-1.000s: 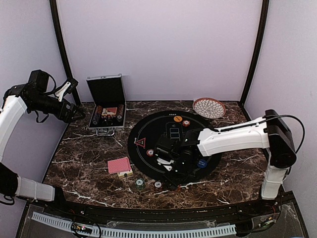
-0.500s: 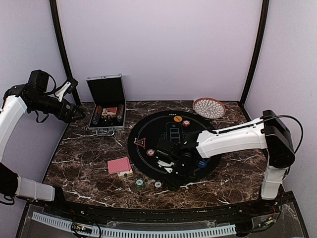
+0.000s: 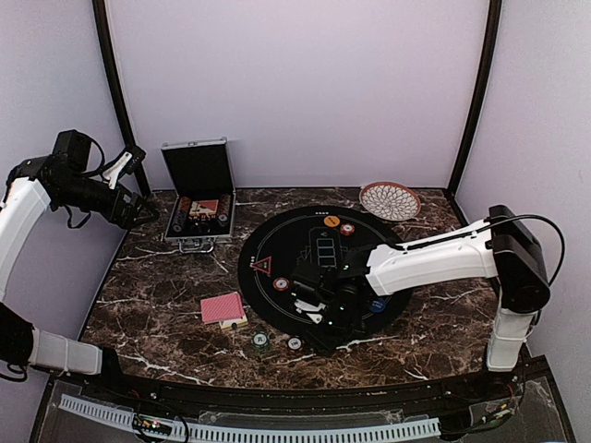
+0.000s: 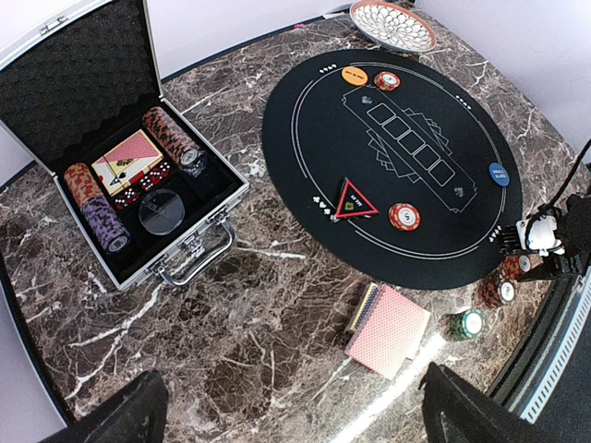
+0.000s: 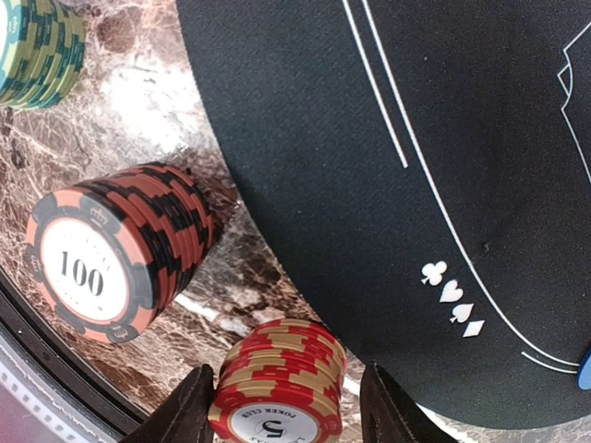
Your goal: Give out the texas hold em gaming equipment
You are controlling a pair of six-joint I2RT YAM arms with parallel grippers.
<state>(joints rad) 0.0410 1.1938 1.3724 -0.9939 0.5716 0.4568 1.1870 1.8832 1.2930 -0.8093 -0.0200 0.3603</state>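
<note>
If I squeeze off the middle, the red and tan chip stack (image 5: 277, 420) may tip and spill, or bump the black and red stack (image 5: 111, 254) near it. My right gripper (image 5: 284, 369) stands half wide around it, with a thin gap on one side. It sits low in the frame, beside the black mat (image 5: 369, 138), with a 5 on top. My left gripper (image 4: 300, 411) is wide and empty.

Orange-black stack (image 5: 115, 254) reads "100"; red stack (image 5: 279, 392) "5".
</note>
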